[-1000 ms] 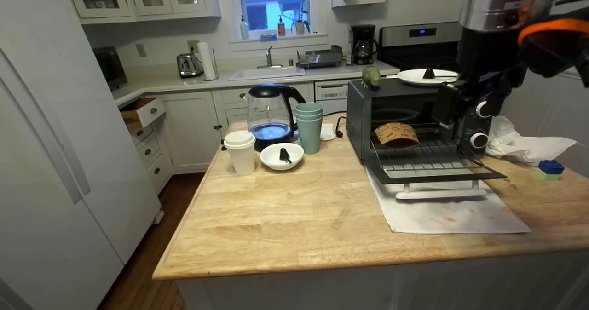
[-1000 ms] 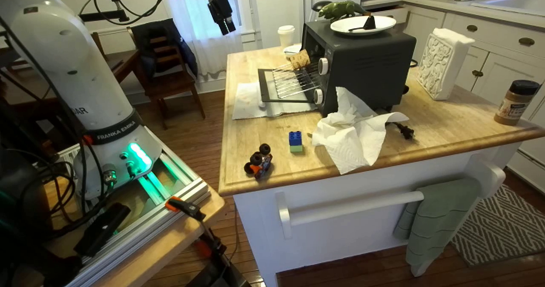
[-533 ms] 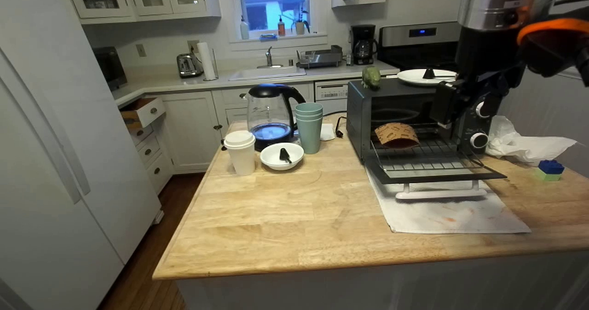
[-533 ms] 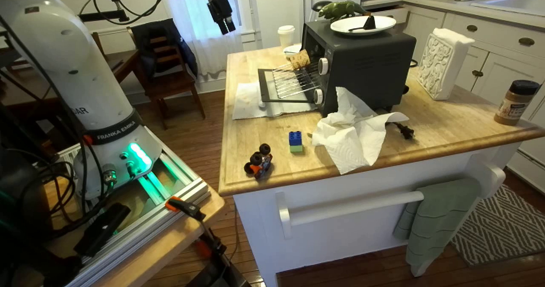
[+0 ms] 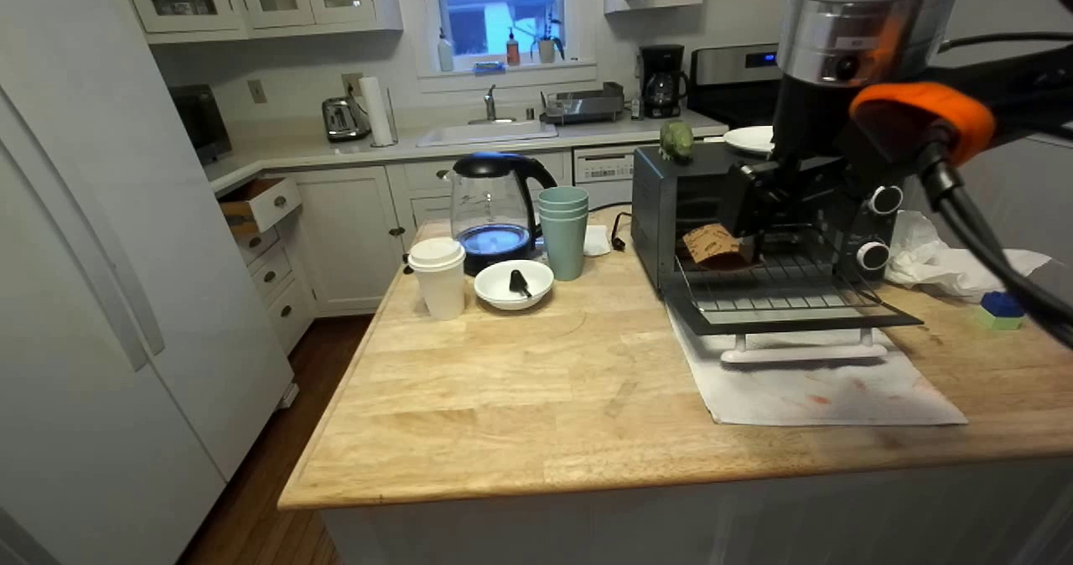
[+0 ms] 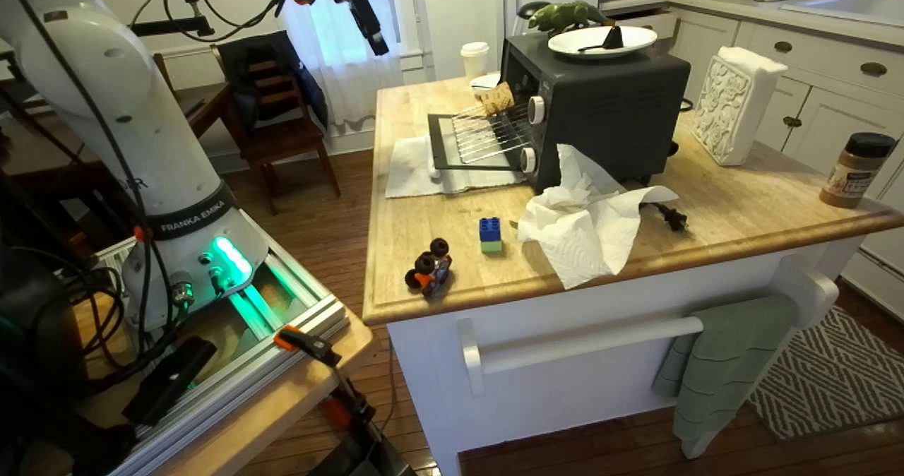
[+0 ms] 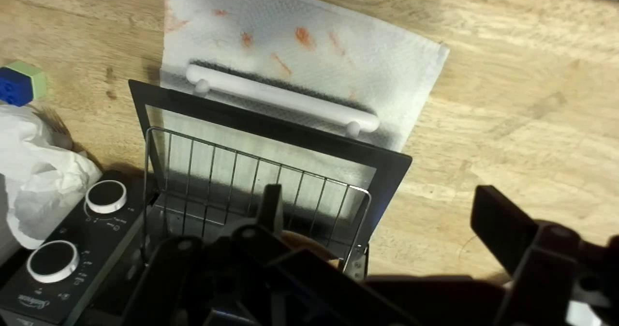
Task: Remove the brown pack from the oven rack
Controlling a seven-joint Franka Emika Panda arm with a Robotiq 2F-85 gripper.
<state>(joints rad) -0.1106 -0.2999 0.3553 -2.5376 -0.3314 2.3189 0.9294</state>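
We see the black jaws spread wide in the wrist view. They hang in the air, and in an exterior view they hide a bit of the curved brown pack (image 5: 706,245). That pack sits apart from the jaws, on the thin silver wire rack (image 7: 252,190), on the side away from the 2 round black-and-white knobs (image 7: 106,196). The rack pokes out of the boxy black toaster oven (image 6: 600,102), over the black-edged glass door (image 7: 271,128), which is folded down. Under the door's long white handle (image 7: 283,97) we see a flat white paper towel (image 7: 271,21) with orange smears. On top of the oven are a green toy animal (image 6: 568,15) and a round white plate (image 6: 575,37). Beside it we spot a crumpled white paper towel (image 6: 586,229) and a blue and green toy block (image 6: 489,234). Farther off on the light wooden counter (image 5: 503,397) stand a white lidded cup (image 5: 441,284), a round white bowl (image 5: 513,303) and 3 stacked blue-green cups (image 5: 564,242).
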